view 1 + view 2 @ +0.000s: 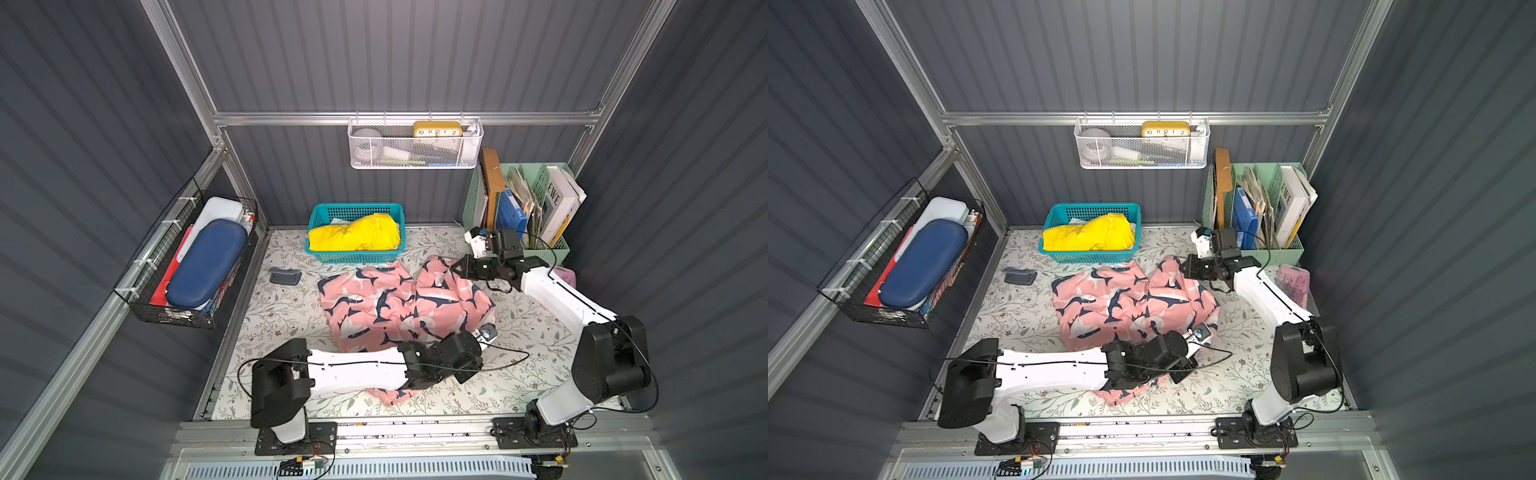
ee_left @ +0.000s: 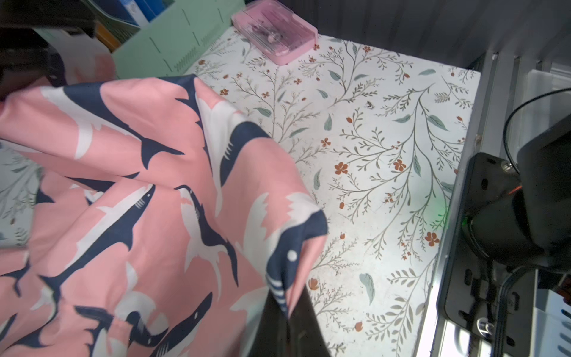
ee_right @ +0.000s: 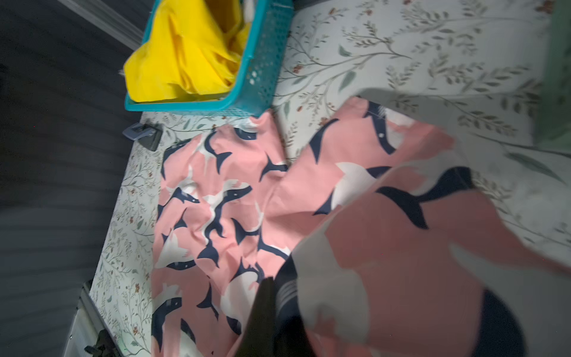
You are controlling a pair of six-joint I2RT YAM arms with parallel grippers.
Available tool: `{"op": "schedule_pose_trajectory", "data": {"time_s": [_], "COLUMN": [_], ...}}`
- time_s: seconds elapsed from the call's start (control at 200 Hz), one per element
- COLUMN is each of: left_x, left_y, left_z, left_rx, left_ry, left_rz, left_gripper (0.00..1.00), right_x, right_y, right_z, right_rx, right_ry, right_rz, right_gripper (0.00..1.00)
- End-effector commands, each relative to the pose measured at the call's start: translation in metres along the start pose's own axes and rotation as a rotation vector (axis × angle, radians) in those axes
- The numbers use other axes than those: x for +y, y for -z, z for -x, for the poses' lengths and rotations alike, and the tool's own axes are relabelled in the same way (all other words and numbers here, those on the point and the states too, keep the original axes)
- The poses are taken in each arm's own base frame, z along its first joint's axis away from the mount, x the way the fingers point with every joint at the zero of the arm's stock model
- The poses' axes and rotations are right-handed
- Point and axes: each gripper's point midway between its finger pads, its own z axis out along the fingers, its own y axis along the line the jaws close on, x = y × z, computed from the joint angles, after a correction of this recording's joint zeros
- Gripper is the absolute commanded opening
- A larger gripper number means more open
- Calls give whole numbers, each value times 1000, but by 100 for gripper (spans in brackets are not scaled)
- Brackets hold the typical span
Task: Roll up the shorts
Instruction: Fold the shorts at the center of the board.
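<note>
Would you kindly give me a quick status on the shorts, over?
Left gripper shut on a corner of the shorts. Right gripper shut on far leg hem. Shorts spread, not yet rolled. Teal basket close by far hem.

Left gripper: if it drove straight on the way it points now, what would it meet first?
Beyond the shorts corner it pinches, the left gripper faces only table, then likely the pink case; depth is unclear.

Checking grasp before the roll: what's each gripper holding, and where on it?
Both hold the shorts. Left gripper pinches a fabric corner at their near right edge; right gripper pinches the far hem of the right-hand leg.
</note>
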Motion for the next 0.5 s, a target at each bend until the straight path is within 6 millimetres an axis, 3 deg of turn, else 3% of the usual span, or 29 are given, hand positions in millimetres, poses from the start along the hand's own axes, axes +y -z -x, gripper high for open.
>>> {"op": "schedule_pose_trajectory", "data": {"time_s": [0.0,0.125,0.24,0.39,0.495], "left_x": [20,34,49,64,70], "left_y": [17,33,51,75,87], "left_z": [-10,-42,-75,-119,-132], "left_rx": [-6,58,109,153,151], "left_ry": [66,149,261,398,444], "left_rz": [84,138,208,271,289], "left_gripper": [0,0,0,0,0], "right_x": [42,83,109,122,123], "right_y": [-8,-28,-49,-84,-104], "right_z": [5,-3,-16,-40,-54], "right_rx": [19,85,151,250,296], "right_ry": [77,98,128,139,116], "right_rz": [114,253,314,340,349], "right_gripper": [0,0,0,0,0]}}
